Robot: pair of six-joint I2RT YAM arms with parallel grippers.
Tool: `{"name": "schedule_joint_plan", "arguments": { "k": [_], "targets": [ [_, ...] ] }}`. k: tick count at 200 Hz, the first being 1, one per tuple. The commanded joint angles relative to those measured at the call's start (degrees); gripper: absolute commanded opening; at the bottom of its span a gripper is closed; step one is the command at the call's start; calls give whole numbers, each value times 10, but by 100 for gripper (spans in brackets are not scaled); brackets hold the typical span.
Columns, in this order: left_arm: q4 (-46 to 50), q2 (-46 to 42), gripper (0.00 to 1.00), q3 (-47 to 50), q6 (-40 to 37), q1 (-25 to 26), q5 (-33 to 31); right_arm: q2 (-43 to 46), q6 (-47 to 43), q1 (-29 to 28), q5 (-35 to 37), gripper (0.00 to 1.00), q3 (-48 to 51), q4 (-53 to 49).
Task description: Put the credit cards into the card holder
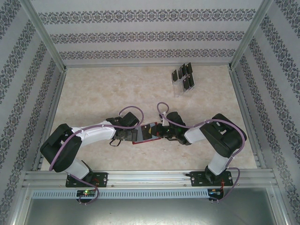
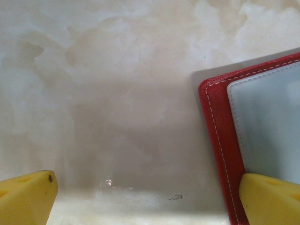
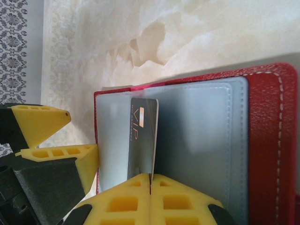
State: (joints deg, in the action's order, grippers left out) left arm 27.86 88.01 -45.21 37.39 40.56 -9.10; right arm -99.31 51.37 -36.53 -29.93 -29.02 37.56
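Inserting, seemingly: right jaws pinch a credit card (image 3: 143, 136) against the card holder (image 3: 269, 140), left jaws wide at its edge; next, slide it into the grey pocket (image 3: 197, 140).

Inventory: one red card holder (image 1: 149, 132), one credit card (image 3: 143, 136) at it, and six credit cards (image 1: 189, 83) in one clear rack (image 1: 178, 92) well beyond it.

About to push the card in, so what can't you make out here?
- Held card, lower end: right wrist view, hidden between right gripper fingers.
- Card holder: left wrist view, cut off by the frame edge.
- Other cards: top view, too small to read.
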Motion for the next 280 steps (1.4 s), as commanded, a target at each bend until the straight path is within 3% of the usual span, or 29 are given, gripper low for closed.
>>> {"name": "schedule_joint_plan", "arguments": {
  "k": [1,167,204,222,257,280],
  "targets": [
    [11,-6,100,11,-1,9,-12,-25,4,-10,-11,0,0,-37],
    [8,-5,100,11,-1,8,-11,-50,7,-31,-20,0,-27,-44],
    [9,-8,100,11,-1,9,-10,-8,-1,-26,-13,33,-28,-77],
    [13,-14,100,7,-2,9,-12,26,-12,-21,-5,43,-29,-112],
    [31,-32,100,-12,-8,8,-18,82,-38,-7,10,47,-35,-179],
    [42,-44,100,-28,-12,8,-19,93,-49,4,15,38,-32,-198]
  ]
}}
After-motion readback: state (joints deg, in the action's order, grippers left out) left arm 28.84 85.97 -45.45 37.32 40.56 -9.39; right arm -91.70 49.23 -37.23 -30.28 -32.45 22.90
